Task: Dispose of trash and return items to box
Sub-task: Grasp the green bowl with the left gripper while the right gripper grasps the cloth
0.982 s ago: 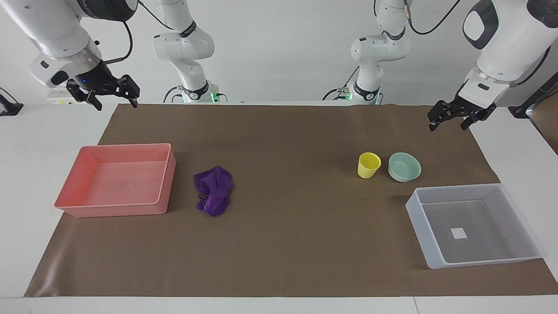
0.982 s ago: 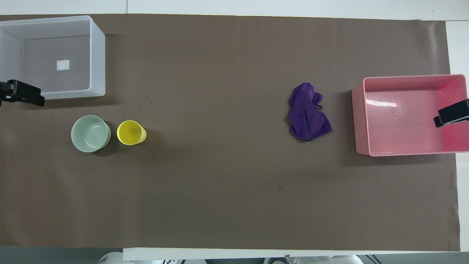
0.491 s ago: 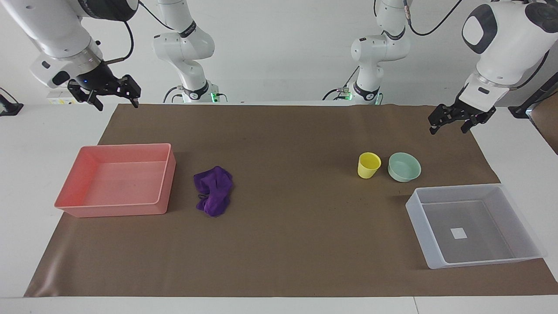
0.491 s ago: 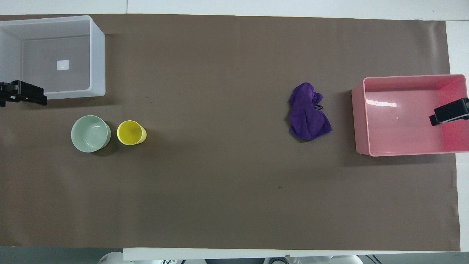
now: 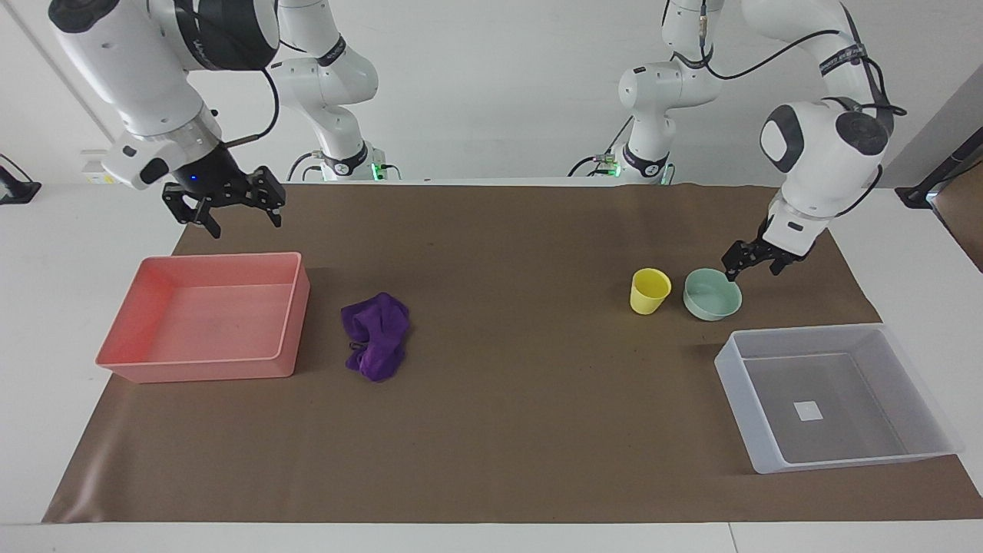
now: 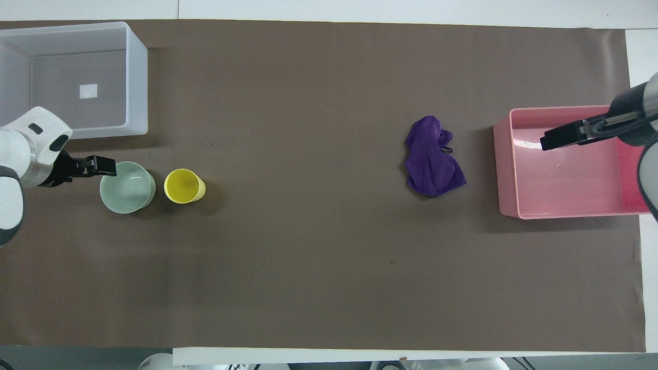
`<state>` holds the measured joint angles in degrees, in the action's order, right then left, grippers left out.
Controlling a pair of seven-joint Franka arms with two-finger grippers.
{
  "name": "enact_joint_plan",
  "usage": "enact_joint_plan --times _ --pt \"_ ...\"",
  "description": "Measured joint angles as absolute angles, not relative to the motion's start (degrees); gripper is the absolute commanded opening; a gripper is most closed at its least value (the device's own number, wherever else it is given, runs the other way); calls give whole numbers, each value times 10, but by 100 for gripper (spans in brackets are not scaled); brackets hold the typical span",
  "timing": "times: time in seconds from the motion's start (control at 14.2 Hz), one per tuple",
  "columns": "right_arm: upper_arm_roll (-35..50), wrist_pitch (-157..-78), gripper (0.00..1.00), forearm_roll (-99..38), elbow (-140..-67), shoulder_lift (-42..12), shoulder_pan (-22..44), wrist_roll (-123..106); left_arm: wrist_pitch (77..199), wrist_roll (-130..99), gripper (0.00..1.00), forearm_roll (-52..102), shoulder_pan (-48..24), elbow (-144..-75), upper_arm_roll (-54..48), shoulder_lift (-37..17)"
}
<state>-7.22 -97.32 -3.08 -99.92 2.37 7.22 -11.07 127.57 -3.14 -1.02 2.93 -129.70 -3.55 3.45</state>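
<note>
The purple cloth (image 5: 376,334) (image 6: 432,164) lies crumpled on the brown mat beside the pink bin. The yellow cup (image 5: 649,292) (image 6: 183,186) stands upright beside the mint-green bowl (image 5: 713,296) (image 6: 127,187). Both are nearer to the robots than the translucent box (image 5: 799,334) (image 6: 136,77), which holds only its white sticker. My left gripper (image 5: 749,269) (image 6: 105,169) is open and over the bowl's rim, on the side toward the left arm's end of the table. I cannot tell whether it touches. My right gripper (image 5: 244,219) (image 6: 547,141) is open and empty over the pink bin.
The pink bin (image 5: 284,322) (image 6: 506,174) stands empty at the right arm's end of the table. The brown mat (image 5: 499,399) covers most of the white table.
My left gripper has come down from above the mat's edge toward the bowl's rim. My right gripper has moved toward the table's middle and now hangs over the pink bin.
</note>
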Motion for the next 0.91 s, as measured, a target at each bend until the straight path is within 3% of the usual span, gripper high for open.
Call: enact_joint_plan --times 0.07,0.14,0.21,0.28,0.7,0.91 --pt "-72 -975 100 -31 -1003 24 73 -111 1302 -32 51 -10 35 -1315 -35 29" --pt "-73 -975 100 -31 -1007 24 73 -111 1323 -32 28 -10 39 -1327 -35 22" --pt "-73 -979 100 -31 -1012 21 73 -111 1338 -32 10 -10 41 -1335 -35 15" --pt "-72 -995 100 -32 -1019 13 75 -111 1350 -32 0 -10 41 -1342 -35 8" --pt "-71 -1186 100 -74 -1058 -110 146 -87 1374 -32 0 -8 41 -1341 -37 -7" --pt "-70 -1278 100 -75 -1095 -153 182 -70 1262 -32 0 -8 40 -1275 -37 5"
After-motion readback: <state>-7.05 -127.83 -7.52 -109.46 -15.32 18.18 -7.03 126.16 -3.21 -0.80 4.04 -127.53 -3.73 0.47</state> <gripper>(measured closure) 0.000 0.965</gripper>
